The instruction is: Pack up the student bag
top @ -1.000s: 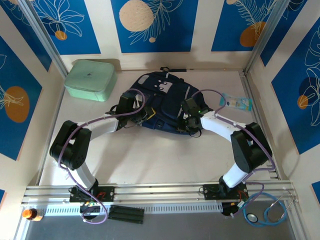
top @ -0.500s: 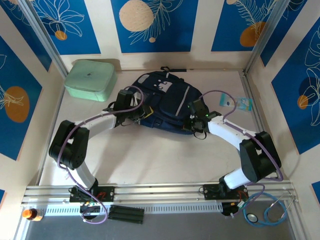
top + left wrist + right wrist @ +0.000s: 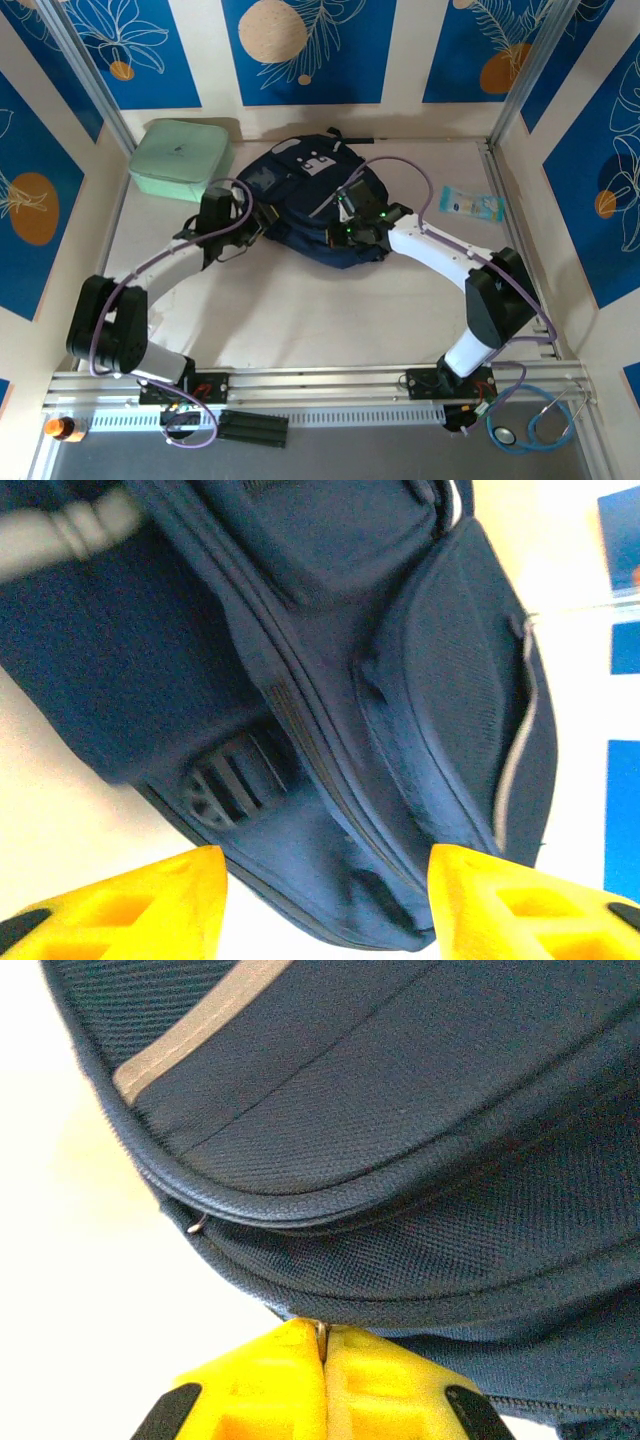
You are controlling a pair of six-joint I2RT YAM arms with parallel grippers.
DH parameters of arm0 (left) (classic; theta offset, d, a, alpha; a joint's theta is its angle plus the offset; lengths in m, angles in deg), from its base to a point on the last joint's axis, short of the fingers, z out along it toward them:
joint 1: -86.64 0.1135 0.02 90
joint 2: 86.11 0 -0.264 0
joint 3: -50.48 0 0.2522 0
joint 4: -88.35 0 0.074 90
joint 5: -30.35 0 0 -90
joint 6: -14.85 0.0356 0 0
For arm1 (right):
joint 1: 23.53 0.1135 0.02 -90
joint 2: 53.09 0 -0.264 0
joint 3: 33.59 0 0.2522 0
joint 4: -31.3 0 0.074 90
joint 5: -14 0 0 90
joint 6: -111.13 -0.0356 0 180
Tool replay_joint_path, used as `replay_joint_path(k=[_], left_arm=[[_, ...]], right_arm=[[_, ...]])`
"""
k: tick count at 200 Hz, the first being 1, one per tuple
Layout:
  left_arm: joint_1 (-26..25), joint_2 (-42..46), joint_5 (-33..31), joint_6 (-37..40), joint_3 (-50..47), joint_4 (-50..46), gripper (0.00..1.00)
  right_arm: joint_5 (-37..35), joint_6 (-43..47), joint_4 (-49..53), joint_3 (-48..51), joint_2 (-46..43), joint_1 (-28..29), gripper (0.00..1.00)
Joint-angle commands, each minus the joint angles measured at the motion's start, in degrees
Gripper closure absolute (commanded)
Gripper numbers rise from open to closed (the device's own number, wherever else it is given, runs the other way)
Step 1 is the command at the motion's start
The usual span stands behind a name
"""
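Student bag lies on the bench at mid-width, toward the far edge, bunched and not flat. Its long axis runs roughly from far edge to near edge, carry loop at the far end. Mint-green case sits in the far left corner, just beside the bag's left shoulder. A small clear packet lies apart near the right edge. Left gripper: the 2 yellow fingers stand apart, clamped on nothing. The bag's side panel, with a dark strap buckle, is straight ahead of them, and its lower hem reaches into the gap. Right gripper: fingers pressed together at the bag's edge below the grey stripe. A thin metal sliver shows in the seam between them, most likely a zip pull, though too small to be sure. Seen from above, the left arm meets the bag's left flank and the right arm its near-right flank, so both are at the fabric and the bag lies between the 2. Judgement: the bag reads as not yet opened for packing. The right arm has the only hold, so any pull runs along the zip line curving round the pocket. The left fingers, nearest the opposite flank, would need to close on fabric to brace it, or the whole bag slides.
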Motion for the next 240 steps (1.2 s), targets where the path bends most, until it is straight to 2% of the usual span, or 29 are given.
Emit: replay_joint_path(k=[1, 29, 45, 87, 136, 153, 172, 196, 240], left_arm=[[-2.0, 1.1, 0.1, -9.3, -3.4, 7.7, 0.45], [-3.0, -1.0, 1.7, -15.1, -5.6, 18.3, 0.46], [-3.1, -2.6, 1.9, -16.9, -5.6, 21.2, 0.48], [-3.2, -4.4, 0.5, -18.6, -6.9, 25.4, 0.63], [-3.2, -3.0, -3.3, -19.2, -9.3, 24.7, 0.76], [-3.2, -2.1, -4.4, -19.7, -10.5, 24.3, 0.83], [-3.1, -1.7, -4.3, -19.7, -10.9, 24.3, 0.83], [-3.1, -2.2, -3.9, -19.9, -10.5, 24.2, 0.74], [-3.4, -1.5, -5.6, -21.9, -13.0, 25.4, 0.74]], right_arm=[[6.9, 1.9, -3.9, -4.4, 1.5, 1.8, 1.0], [9.8, 1.6, -3.9, -7.7, 3.7, 3.6, 1.0], [10.1, 1.0, -4.6, -8.3, 4.3, 4.4, 1.0], [11.0, -0.5, -5.2, -8.6, 4.6, 4.6, 1.0], [10.7, -0.5, -4.9, -8.3, 4.7, 4.6, 1.0], [10.7, -0.7, -5.0, -8.2, 4.7, 4.6, 1.0], [10.7, -0.7, -5.1, -8.2, 4.7, 4.6, 1.0], [10.9, -0.5, -5.1, -8.3, 4.7, 4.8, 1.0], [10.8, -0.7, -5.0, -7.9, 5.1, 5.1, 1.0]])
